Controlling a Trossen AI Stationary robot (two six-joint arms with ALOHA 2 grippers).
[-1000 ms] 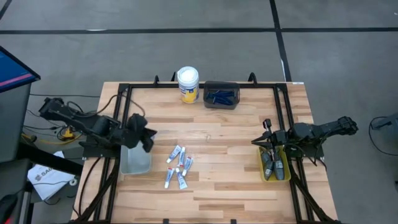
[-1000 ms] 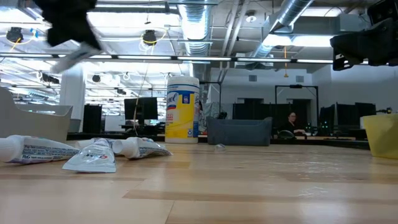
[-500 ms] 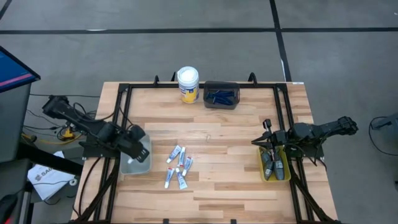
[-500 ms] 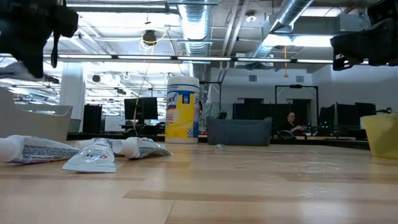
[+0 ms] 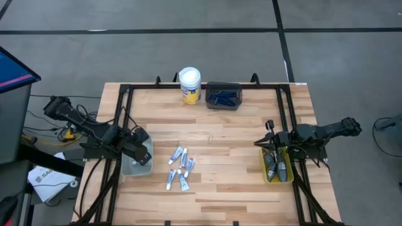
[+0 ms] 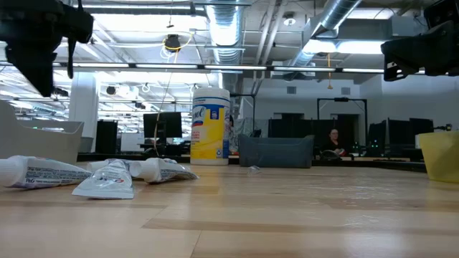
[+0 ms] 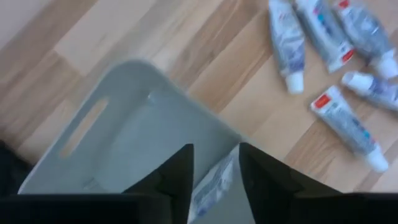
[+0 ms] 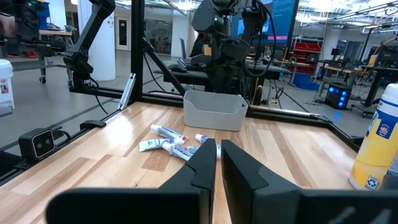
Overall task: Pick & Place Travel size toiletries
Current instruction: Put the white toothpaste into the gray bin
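L gripper [image 7: 214, 180]: over clear tray [image 5: 137, 164] at table's L edge; fingers apart w/ a gap, a tube [image 7: 211, 183] seen between them, lying in/over the tray. Contact w/ fingers: can't tell. In low view only a dark mass at upper left.
R gripper [image 8: 217, 163]: fingers nearly together, nothing between; hangs over far end of yellow tray [image 5: 277, 164] by R edge.
Tubes [image 5: 179, 167]: loose cluster mid-table, near front, just R of clear tray; some overlap, exact count unclear.
Yellow tray contents: dark grey pods [image 5: 276, 168], partly hidden by R gripper.
Dark tray [image 5: 223, 95]: back edge, holds blue razors [image 5: 224, 97]; single items too small to separate.
Jar [image 5: 190, 85]: back edge, just L of dark tray, upright.
Hidden: clear tray's L part under L arm; tray interior not visible in low view.
Open room: bare wood between tube cluster and yellow tray, and between cluster and back items.
Bkgd: person [image 6: 335, 140] far behind table, low view.
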